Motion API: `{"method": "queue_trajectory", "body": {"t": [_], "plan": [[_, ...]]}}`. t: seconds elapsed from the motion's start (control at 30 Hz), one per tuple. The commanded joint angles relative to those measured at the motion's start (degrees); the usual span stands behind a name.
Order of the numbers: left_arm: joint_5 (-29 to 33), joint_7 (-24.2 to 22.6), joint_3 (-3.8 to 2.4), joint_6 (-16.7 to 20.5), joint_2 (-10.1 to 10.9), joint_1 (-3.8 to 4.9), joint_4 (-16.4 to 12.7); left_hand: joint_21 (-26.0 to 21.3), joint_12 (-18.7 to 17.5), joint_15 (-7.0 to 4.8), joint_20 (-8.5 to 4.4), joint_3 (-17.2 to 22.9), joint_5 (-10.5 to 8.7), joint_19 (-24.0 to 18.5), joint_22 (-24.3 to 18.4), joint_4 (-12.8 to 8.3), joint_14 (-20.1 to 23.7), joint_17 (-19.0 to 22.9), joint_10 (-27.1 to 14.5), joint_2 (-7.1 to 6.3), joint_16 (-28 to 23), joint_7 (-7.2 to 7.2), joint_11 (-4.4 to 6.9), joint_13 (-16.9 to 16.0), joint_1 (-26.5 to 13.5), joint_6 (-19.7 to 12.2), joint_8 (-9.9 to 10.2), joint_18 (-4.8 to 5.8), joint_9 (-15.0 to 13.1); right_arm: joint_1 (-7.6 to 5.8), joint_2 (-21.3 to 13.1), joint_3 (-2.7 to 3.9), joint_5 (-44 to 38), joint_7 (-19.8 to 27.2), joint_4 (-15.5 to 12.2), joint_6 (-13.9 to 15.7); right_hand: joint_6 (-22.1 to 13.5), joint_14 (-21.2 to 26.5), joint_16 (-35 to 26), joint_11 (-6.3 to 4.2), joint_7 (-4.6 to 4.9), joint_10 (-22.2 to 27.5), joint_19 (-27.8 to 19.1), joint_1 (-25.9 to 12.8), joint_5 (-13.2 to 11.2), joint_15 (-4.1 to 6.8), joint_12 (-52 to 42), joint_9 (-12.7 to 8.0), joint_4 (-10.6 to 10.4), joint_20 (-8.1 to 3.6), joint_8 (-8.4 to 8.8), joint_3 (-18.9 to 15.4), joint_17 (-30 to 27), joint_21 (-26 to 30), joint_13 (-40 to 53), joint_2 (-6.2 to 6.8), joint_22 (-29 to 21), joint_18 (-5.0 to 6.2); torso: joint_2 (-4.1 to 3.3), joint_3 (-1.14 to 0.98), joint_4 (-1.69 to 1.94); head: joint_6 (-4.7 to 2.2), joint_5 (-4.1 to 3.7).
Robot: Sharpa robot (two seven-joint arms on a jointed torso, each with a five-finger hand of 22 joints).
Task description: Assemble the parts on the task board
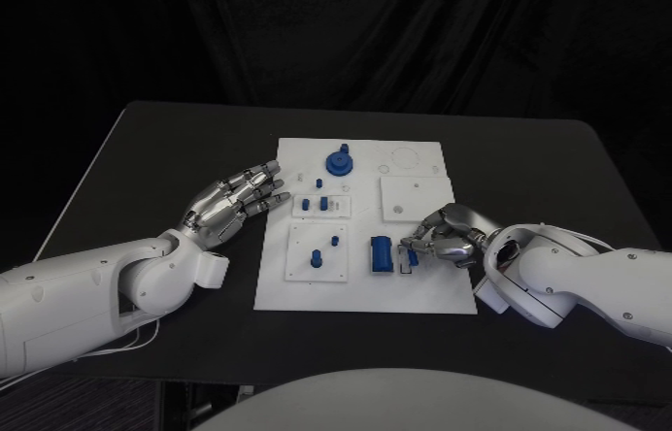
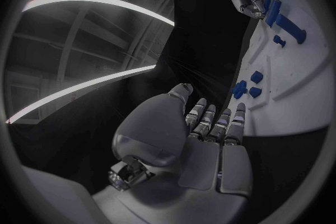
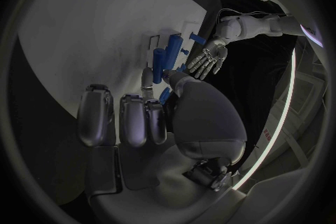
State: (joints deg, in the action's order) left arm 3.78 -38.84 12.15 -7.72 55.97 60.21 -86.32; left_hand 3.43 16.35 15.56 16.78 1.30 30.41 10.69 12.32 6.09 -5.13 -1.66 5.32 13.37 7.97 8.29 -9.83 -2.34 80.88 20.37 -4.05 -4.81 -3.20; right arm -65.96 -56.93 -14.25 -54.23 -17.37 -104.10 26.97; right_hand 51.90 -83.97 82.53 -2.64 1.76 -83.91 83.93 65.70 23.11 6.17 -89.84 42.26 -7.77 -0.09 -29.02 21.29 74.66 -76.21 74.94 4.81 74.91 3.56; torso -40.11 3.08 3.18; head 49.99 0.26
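- Holding my right hand (image 1: 446,238) above the white rectangular task board (image 1: 420,290), I have its fingers curled in beside the blue cylindrical part (image 1: 381,254); I cannot tell whether they pinch anything.
- My left hand (image 1: 235,203) hovers at the board's left edge, fingers straight and spread, holding nothing.
- A blue round knob-shaped part (image 1: 339,162) stands near the board's far edge.
- Small blue pegs (image 1: 323,203) sit in the plate just right of my left fingertips.
- Everything rests on the black table (image 1: 168,140).
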Motion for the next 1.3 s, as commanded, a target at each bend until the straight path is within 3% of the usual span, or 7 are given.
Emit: {"method": "queue_trajectory", "body": {"t": [0.03,0.33,0.43,0.57,0.93,1.13,1.3], "plan": [[0.1,-0.6,-0.05,-0.8,-0.1,-0.12,0.0,0.3,-0.1,0.03,0.06,0.4,0.36,0.2,-0.1,0.1,0.0,0.0,0.0,0.05,0.2,0.02,-0.45,0.0,-0.5,0.0,-0.2,0.73,0.1,0.19,0.1,0.0,-2.3,-1.2,0.1,-1.3,0.2,-3.4,-0.3,0.19,-0.13,-6.1,2.1,-0.5,-0.9,-0.15,-0.2,-0.1,-0.4,0.32,-0.11,-0.8,-0.1,0.2,15.1,-0.03,10.7,-0.28,-0.02,-0.03,-0.08,0.01,0.13],[0.1,-0.5,-0.05,-0.9,-0.2,-0.19,0.1,0.3,-0.1,0.03,0.06,0.4,0.36,0.2,-0.1,0.1,0.0,0.0,0.0,0.05,0.2,0.02,-0.45,0.0,-0.5,0.0,-0.2,0.73,0.1,0.3,0.2,-0.01,-4.0,-2.7,0.2,-2.4,0.3,-3.4,-0.4,0.24,-0.08,-6.1,2.1,-1.0,-2.7,-0.18,-0.2,-0.4,-0.9,0.34,0.0,-2.0,-0.3,0.3,15.1,-0.12,10.7,-0.25,-0.03,-0.06,-0.03,0.01,0.02],[0.1,-0.5,-0.05,-0.9,-0.2,-0.2,0.1,0.3,-0.1,0.03,0.06,0.4,0.36,0.2,-0.1,0.1,0.0,0.0,0.0,0.05,0.2,0.02,-0.45,0.0,-0.5,0.0,-0.2,0.73,0.1,0.33,0.2,-0.02,-4.5,-3.1,0.2,-2.6,0.4,-3.4,-0.4,0.28,-0.02,-6.1,2.0,-1.6,-4.4,-0.22,-0.2,-0.7,-1.4,0.38,0.09,-3.0,-0.4,0.4,15.1,-0.24,10.7,-0.25,-0.02,-0.06,-0.08,0.01,0.06],[0.1,-0.4,-0.05,-0.9,-0.2,-0.22,0.2,0.3,-0.1,0.01,0.06,0.6,0.36,0.2,-0.1,0.0,0.1,0.0,0.0,0.07,0.2,0.0,-0.49,0.0,-0.5,-0.1,-0.2,0.74,0.1,0.36,0.3,-0.02,-5.0,-3.9,0.2,-3.1,0.6,-3.4,-0.3,0.52,0.24,-6.1,2.1,-4.1,-9.5,-0.4,-0.2,-1.1,-3.4,0.52,0.23,-5.8,-0.2,0.3,15.1,-0.41,10.7,-0.28,-0.01,-0.05,-0.06,0.01,0.06],[0.1,-0.3,-0.05,-1.0,-0.1,-0.25,0.2,0.3,-0.1,0.01,0.06,0.6,0.36,0.2,-0.1,0.0,0.1,0.0,0.0,0.07,0.2,0.0,-0.49,0.0,-0.5,-0.1,-0.2,0.74,0.1,0.39,0.5,-0.02,-5.8,-5.2,0.5,-3.8,0.6,-3.4,-0.3,0.59,0.29,-6.1,2.1,-8.1,-14.9,-0.48,-0.2,-1.3,-7.1,0.65,0.04,-11.4,-0.4,0.6,15.1,-1.32,10.6,-0.2,0.01,-0.05,-0.02,0.01,0.14],[0.1,-0.2,-0.05,-1.0,-0.1,-0.27,0.1,0.2,-0.1,0.0,0.06,0.7,0.34,0.2,-0.1,0.0,0.1,0.0,-0.1,0.04,0.2,0.12,-0.4,0.0,-0.5,0.0,-0.2,0.74,0.1,0.39,0.3,-0.02,-6.2,-4.9,0.4,-3.0,0.6,-3.3,-0.4,0.58,0.27,-6.1,2.1,-8.5,-15.5,-0.47,-0.2,-1.4,-7.6,0.64,0.01,-12.1,-0.6,0.7,15.1,-1.47,10.6,-0.19,0.0,-0.02,-0.05,0.01,0.26],[0.1,-0.3,-0.05,-0.9,0.0,-0.28,0.1,0.2,-0.1,0.0,0.06,0.7,0.34,0.2,-0.1,0.0,0.1,0.0,-0.1,0.04,0.2,0.12,-0.4,0.0,-0.5,0.0,-0.2,0.74,0.1,0.39,-0.5,-0.01,-6.4,-2.9,-0.2,-0.7,0.8,-3.3,-0.4,0.44,0.1,-6.1,2.0,-6.9,-11.5,-0.36,-0.2,-1.3,-7.1,0.54,-0.3,-12.3,-0.6,0.7,15.1,-2.5,10.6,-0.17,0.0,-0.02,-0.03,0.01,0.35]]}}
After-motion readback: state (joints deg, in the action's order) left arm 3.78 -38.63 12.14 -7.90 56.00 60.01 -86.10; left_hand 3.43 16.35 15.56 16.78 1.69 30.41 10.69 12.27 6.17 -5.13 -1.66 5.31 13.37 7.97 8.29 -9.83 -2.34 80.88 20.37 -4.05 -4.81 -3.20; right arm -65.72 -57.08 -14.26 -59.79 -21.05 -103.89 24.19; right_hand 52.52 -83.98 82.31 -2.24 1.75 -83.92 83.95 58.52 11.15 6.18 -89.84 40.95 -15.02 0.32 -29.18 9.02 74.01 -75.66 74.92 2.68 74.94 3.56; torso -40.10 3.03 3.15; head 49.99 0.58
